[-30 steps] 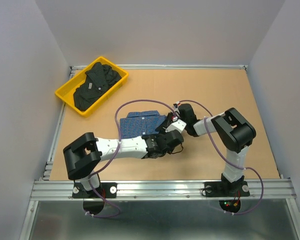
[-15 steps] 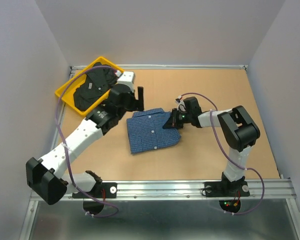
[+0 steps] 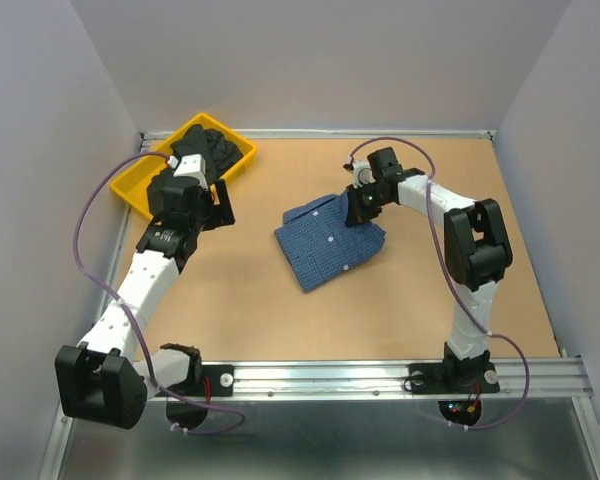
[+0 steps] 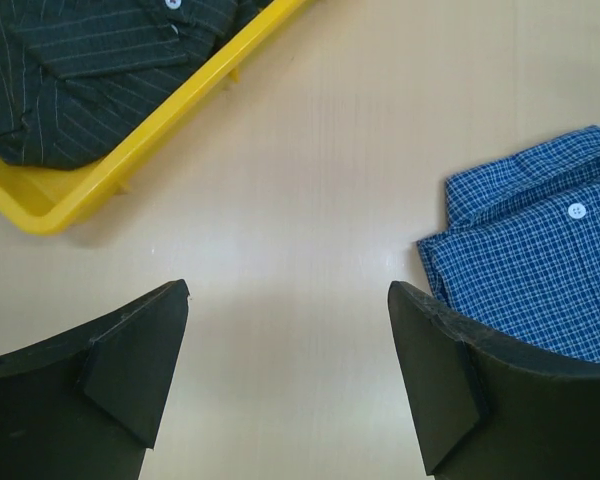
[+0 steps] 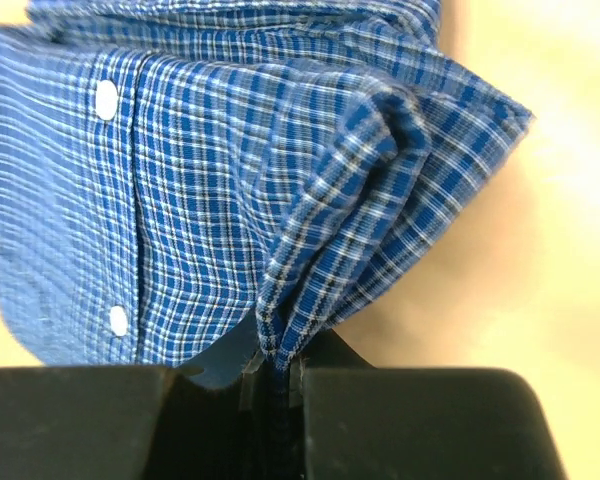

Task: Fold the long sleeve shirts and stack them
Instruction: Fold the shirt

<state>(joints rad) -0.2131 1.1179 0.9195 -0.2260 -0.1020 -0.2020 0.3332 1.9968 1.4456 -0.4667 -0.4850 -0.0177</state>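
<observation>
Within clenched right claw (image 5: 275,375) sits an edge of blue shirt (image 3: 330,245), seemingly mid-placement; spread, empty left claw (image 4: 288,295) next needs black shirt (image 4: 80,60) ahead-left.

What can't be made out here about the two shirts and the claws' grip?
- Black shirt: top view, the left arm covers part of it; left wrist view cuts it off at the edge.
- Blue shirt: lower layers hidden under the top one, every view.
- Right claw: how many layers it pinches, hidden between its fingers in the right wrist view; too small from above.
</observation>
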